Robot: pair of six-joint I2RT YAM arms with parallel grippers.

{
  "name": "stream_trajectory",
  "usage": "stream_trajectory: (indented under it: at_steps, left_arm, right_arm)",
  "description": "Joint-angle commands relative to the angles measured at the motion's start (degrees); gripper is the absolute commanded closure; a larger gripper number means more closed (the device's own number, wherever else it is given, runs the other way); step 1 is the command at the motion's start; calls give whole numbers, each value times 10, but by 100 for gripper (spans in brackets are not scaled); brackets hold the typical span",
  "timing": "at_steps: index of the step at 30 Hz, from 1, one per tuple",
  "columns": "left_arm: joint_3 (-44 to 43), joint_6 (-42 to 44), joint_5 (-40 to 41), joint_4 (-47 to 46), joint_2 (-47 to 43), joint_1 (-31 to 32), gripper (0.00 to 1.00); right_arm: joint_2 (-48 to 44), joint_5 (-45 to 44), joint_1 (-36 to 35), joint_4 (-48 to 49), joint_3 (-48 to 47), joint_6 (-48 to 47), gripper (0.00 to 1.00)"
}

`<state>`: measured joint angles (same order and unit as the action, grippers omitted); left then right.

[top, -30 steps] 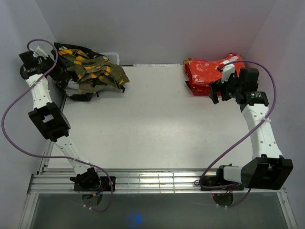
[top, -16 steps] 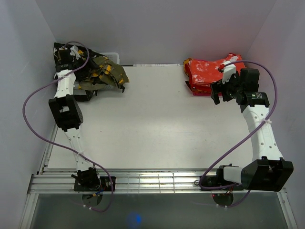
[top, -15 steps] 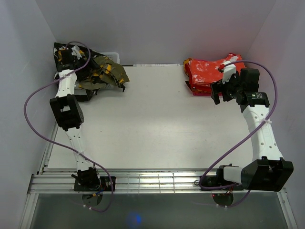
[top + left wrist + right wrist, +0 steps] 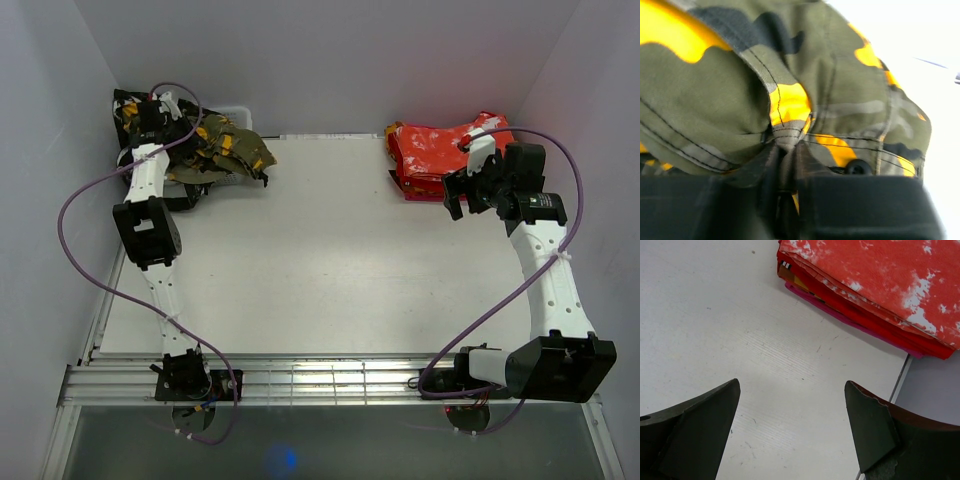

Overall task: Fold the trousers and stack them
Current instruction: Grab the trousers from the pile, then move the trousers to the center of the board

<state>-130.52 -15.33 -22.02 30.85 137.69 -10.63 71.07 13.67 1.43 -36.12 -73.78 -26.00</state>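
A crumpled heap of olive camouflage trousers [image 4: 218, 147] with orange-yellow and black patches lies at the table's far left corner. My left gripper [image 4: 150, 116] sits on the heap's left side. In the left wrist view its fingers [image 4: 811, 165] pinch a seamed fold of these olive trousers [image 4: 840, 90], so the left gripper [image 4: 786, 172] is shut on cloth. Folded red trousers with white blotches [image 4: 438, 150] are stacked at the far right. My right gripper [image 4: 455, 190] hovers just in front of that stack, open and empty [image 4: 790, 385], with the red trousers [image 4: 880, 285] ahead of it.
Dark cloth [image 4: 172, 202] pokes out under the olive heap at its near side. The white table [image 4: 320, 270] is boxed in by pale walls on three sides. Its right edge [image 4: 900, 382] runs just beside my right fingertip.
My left arm swung in from the left wall onto the olive heap and its gripper closed on a fold. The heap shifted slightly. The right arm stayed still.
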Motion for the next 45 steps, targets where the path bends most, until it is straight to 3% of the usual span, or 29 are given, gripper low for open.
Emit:
stream_trajectory:
  at_steps: [1, 2, 5, 10, 16, 21, 26, 35, 45]
  left_arm:
    - [-20, 28, -91, -3, -40, 4, 83]
    - [-33, 30, -141, -17, -51, 5, 93]
    - [-34, 29, -210, -54, -111, 5, 100]
    - [19, -14, -310, -110, -222, 22, 100]
    - [119, -16, -350, -113, -357, 121, 100]
    - [220, -39, -305, -137, -442, 213, 100]
    - [281, -89, -241, -158, -447, 272, 100]
    - [294, -147, -156, -163, -399, 354, 100]
    - [254, -179, -101, -166, -354, 386, 100]
  right_arm:
    - [-12, 21, 0, 8, -36, 7, 10]
    - [-12, 28, 0, 8, -38, 9, 10]
    - [-16, 73, 0, 12, -41, 11, 10]
    - [-32, 138, -10, 65, -28, 19, 10]
    - [-29, 180, -62, 127, -41, 28, 10]
    - [-31, 191, -136, 175, -57, 30, 10]
    - [-44, 157, -241, 266, -16, 58, 10]
    - [5, 131, -312, 338, 2, 232, 10]
    - [59, 20, -347, 355, 33, 301, 10]
